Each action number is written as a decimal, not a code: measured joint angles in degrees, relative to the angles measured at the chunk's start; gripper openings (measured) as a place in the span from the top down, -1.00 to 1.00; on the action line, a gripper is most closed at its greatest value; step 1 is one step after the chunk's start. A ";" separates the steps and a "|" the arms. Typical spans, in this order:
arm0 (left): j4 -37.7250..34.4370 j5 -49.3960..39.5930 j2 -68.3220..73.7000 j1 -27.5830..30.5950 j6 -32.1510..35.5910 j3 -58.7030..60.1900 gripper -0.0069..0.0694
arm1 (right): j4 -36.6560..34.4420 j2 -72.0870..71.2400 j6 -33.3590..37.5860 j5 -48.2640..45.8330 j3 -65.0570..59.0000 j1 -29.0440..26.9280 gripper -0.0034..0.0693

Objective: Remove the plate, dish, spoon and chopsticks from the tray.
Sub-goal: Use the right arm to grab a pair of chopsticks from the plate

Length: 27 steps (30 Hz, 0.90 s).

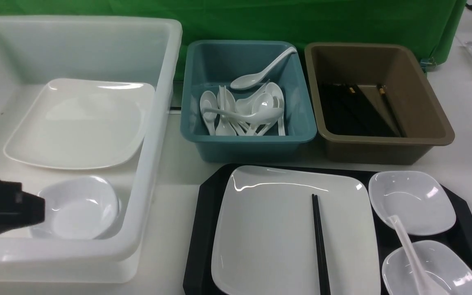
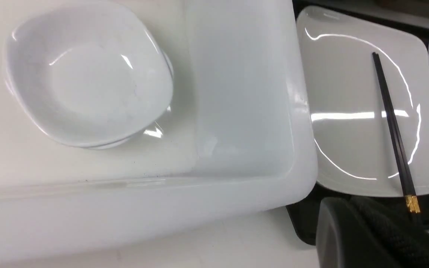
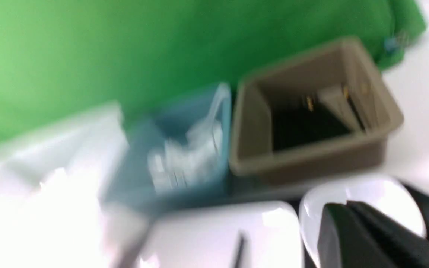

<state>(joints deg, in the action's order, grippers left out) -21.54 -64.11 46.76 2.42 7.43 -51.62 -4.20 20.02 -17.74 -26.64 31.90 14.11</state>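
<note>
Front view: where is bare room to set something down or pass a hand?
Bare table between tub and tray; more right of the brown bin. Tray is crowded: plate, two dishes, spoon, chopsticks.

Place: you face a lab test bench staged as a canteen dish-return | Backdrop: green cloth (image 1: 322,20) along the table (image 1: 170,192) far edge | Sorting: white tub (image 1: 158,123), blue bin (image 1: 252,149) of spoons (image 1: 240,114), brown bin (image 1: 375,151) | Near edge: tray (image 1: 207,213) set with tableware
</note>
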 joint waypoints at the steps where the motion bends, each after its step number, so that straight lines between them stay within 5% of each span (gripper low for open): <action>1: 0.28 0.00 0.78 -1.61 0.00 0.00 0.82 | 0.00 5.99 2.19 -8.03 4.98 2.17 0.84; 8: 11.21 -0.29 2.82 -12.01 -8.82 -0.07 0.82 | 0.08 31.57 7.81 -24.06 16.00 13.98 0.73; 14: 16.66 -0.40 2.93 -14.46 -13.45 -0.07 0.82 | 0.24 49.15 6.53 -18.41 18.25 22.64 0.07; 19: 17.93 -0.42 2.93 -14.46 -13.62 -0.07 0.82 | 0.24 59.08 4.65 -14.84 20.42 23.92 -0.52; 27: 18.31 -0.42 2.93 -14.46 -13.62 -0.07 0.82 | 0.03 73.37 3.08 -10.63 23.99 23.92 -0.66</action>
<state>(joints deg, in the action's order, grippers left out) -3.23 -64.52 49.69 -12.04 -6.19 -51.68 -4.16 93.38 -14.66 -37.27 55.89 38.03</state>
